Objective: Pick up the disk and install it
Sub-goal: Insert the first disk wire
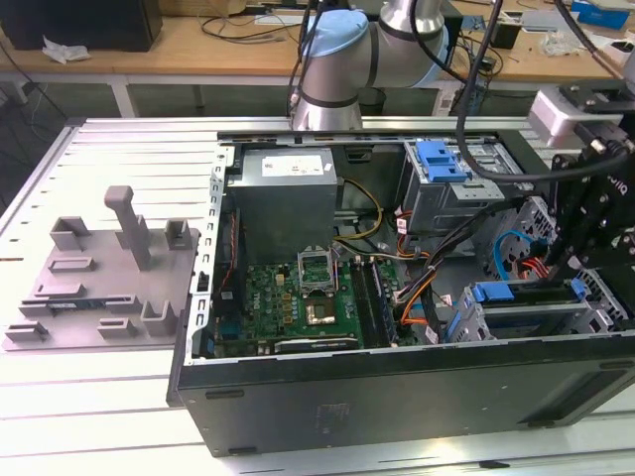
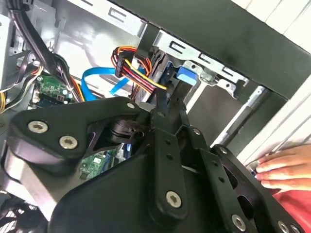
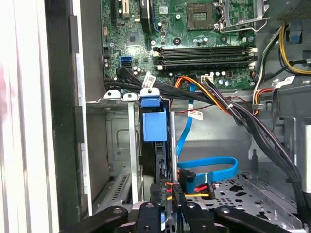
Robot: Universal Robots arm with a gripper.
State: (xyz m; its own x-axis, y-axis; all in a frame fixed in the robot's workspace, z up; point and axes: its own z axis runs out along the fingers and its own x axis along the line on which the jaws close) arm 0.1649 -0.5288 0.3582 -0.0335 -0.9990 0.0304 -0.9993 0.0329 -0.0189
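The disk (image 3: 156,160) stands on edge in the metal drive cage (image 3: 119,145) at the front corner of the open computer case (image 1: 397,397), its blue carrier frame (image 3: 154,125) showing at the slot mouth; in the second wrist view the blue tab (image 2: 187,75) sits at the cage. The gripper (image 3: 163,204) is low over the disk's near end, its fingers (image 3: 176,199) drawn close together on the disk's thin edge. Red and yellow power wires (image 2: 138,77) and a blue data cable (image 3: 209,170) lie just beside it. The motherboard (image 1: 298,297) lies past the cage. A hand (image 2: 282,167) rests on the table beside the case.
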